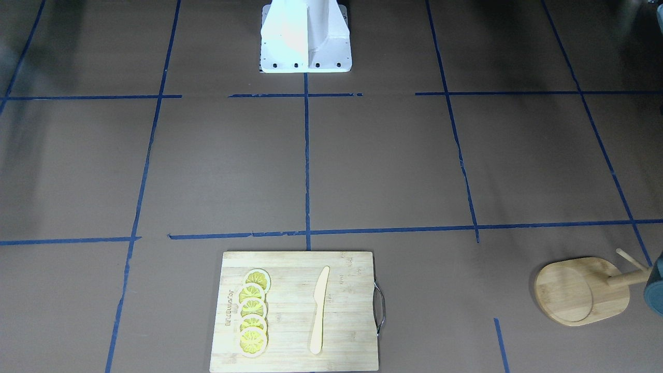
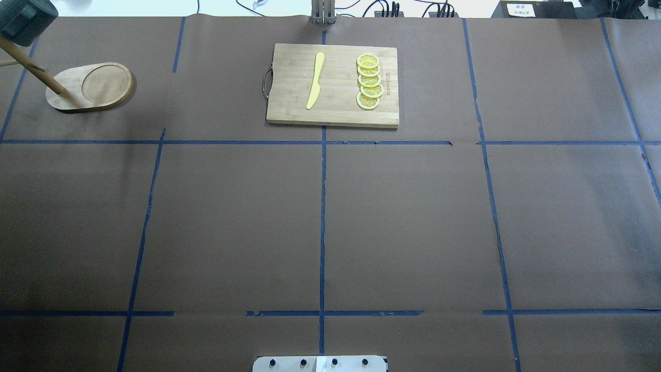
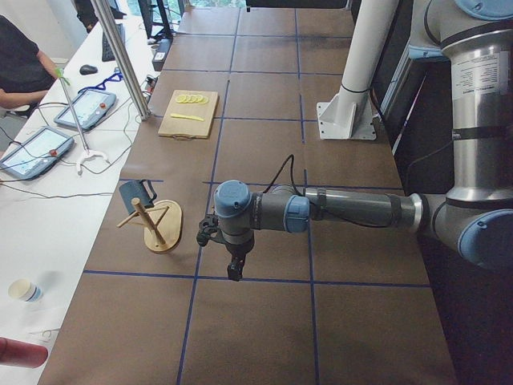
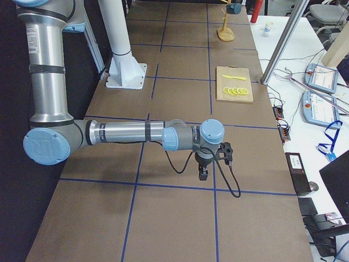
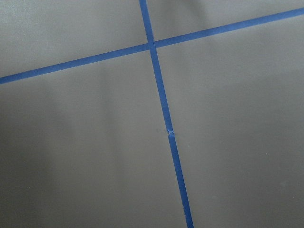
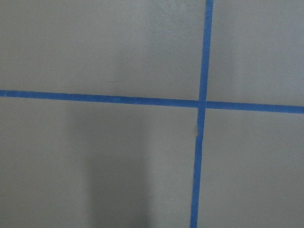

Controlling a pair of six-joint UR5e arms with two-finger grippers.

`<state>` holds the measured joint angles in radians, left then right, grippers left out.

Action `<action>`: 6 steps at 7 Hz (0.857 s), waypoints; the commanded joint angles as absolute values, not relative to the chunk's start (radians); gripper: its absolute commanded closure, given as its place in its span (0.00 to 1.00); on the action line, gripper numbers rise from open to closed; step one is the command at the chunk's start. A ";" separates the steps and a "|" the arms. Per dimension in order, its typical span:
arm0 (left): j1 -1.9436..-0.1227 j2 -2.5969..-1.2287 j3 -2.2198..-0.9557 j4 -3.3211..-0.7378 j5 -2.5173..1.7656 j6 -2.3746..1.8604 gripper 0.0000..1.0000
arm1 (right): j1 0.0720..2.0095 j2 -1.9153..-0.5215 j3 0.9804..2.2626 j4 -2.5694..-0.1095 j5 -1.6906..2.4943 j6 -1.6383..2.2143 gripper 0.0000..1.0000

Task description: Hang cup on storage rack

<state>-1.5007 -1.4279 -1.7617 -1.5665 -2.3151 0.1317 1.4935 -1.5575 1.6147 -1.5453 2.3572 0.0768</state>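
The dark teal-grey cup (image 2: 23,20) hangs at the top of the bamboo storage rack (image 2: 95,85), on a peg arm, at the table's far left corner. It also shows in the front view (image 1: 655,290), beside the rack's base (image 1: 580,290), and in the left side view (image 3: 132,192) on the rack (image 3: 156,224). My left gripper (image 3: 233,275) hangs over bare table, well apart from the rack, pointing down. My right gripper (image 4: 203,177) hangs over bare table at the other end. I cannot tell whether either is open or shut. Both wrist views show only brown paper and blue tape.
A rectangular bamboo cutting board (image 2: 289,111) with a metal handle lies at the far middle, bearing several lemon slices (image 2: 370,81) and a yellow knife (image 2: 315,80). The white robot base (image 1: 305,39) stands at the near edge. An operators' desk with tablets (image 3: 36,148) runs along the far side.
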 commanded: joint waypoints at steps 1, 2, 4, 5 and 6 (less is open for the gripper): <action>-1.500 -1.428 -1.763 -1.568 -2.315 0.132 0.00 | 1.500 -1.574 1.620 -1.548 2.278 0.072 0.00; -1.499 -1.428 -1.761 -1.566 -2.315 0.132 0.00 | 1.499 -1.580 1.609 -1.545 2.311 0.075 0.00; -1.499 -1.428 -1.786 -1.566 -2.318 0.141 0.00 | 1.499 -1.589 1.620 -1.540 2.379 0.078 0.00; -1.500 -1.428 -1.805 -1.565 -2.316 0.140 0.00 | 1.499 -1.589 1.618 -1.539 2.402 0.084 0.00; -1.502 -1.428 -1.807 -1.565 -2.316 0.141 0.00 | 1.499 -1.592 1.606 -1.537 2.428 0.086 0.00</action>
<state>-1.5004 -1.4281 -1.7986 -1.5650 -2.3165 0.1398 1.4988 -1.5888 1.6145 -1.5393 2.3963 0.0826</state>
